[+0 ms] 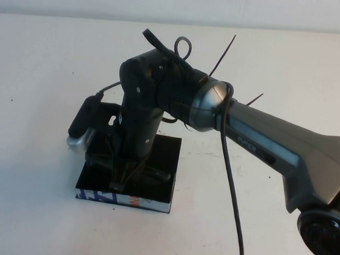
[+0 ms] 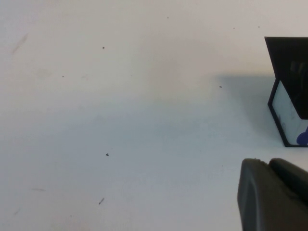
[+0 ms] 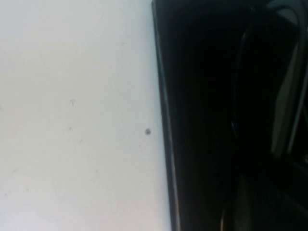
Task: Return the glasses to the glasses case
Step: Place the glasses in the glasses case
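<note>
Your right claw [image 1: 123,173] is down over the glasses case [image 1: 163,161], which sits on the white tabletop [image 1: 42,71] near the middle, white printed side facing you. You cannot tell how that claw's fingers stand. The glasses [image 3: 240,96] show only as dark curved shapes at the case. Your left claw [image 2: 272,195] hovers left of the case; its state is unclear.

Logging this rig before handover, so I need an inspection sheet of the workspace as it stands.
Surface: white table, a few small dark specks.
Job's things: glasses case black, printed white side facing the camera; glasses not made out.
Clutter: nothing seen.
Grippers: right claw down over the case; left claw well above bare table beside the case.
Cables: black cable along the right arm.
Surroundings: nothing seen.
</note>
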Tool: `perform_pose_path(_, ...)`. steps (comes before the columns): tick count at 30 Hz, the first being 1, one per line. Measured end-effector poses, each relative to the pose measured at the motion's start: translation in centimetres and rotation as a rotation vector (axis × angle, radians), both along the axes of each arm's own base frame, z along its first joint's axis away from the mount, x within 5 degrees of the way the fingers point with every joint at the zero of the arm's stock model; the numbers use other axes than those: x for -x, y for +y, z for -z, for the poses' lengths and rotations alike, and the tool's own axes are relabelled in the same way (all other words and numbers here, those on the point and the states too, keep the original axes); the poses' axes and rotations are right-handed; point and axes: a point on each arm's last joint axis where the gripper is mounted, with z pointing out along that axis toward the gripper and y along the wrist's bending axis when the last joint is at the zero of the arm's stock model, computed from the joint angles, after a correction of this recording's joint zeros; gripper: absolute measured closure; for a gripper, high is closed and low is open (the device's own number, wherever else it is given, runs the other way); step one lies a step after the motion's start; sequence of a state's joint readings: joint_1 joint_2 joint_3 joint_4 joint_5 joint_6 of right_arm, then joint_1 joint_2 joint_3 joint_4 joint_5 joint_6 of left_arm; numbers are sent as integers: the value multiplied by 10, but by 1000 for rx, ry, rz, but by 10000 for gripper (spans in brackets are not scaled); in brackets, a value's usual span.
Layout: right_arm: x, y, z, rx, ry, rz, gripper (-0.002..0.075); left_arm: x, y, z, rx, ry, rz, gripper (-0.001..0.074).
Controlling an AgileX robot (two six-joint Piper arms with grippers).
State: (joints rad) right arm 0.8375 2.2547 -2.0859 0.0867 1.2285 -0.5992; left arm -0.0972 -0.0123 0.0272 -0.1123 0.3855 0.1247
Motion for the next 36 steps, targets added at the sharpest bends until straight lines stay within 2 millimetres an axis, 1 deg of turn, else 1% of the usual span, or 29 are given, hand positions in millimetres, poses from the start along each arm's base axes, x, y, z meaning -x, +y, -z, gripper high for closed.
perform_pose_path(4,3,-3,11,30,27,0,686,0,0,0,0,0,0,738)
perform_pose_path(6,3,-4,14,38,34,0,686,0,0,0,0,0,0,738)
perform_pose_path(17,5,-2,14,28,39,-17,686,0,0,0,0,0,0,738)
perform_pose_path(23,4,-1,19,37,45,-21,689,0,0,0,0,0,0,738)
perform_pose_path(32,5,0,20,59,20,-23,690,0,0,0,0,0,0,738)
perform_pose_path(36,3,2,16,61,-7,-25,690,0,0,0,0,0,0,738)
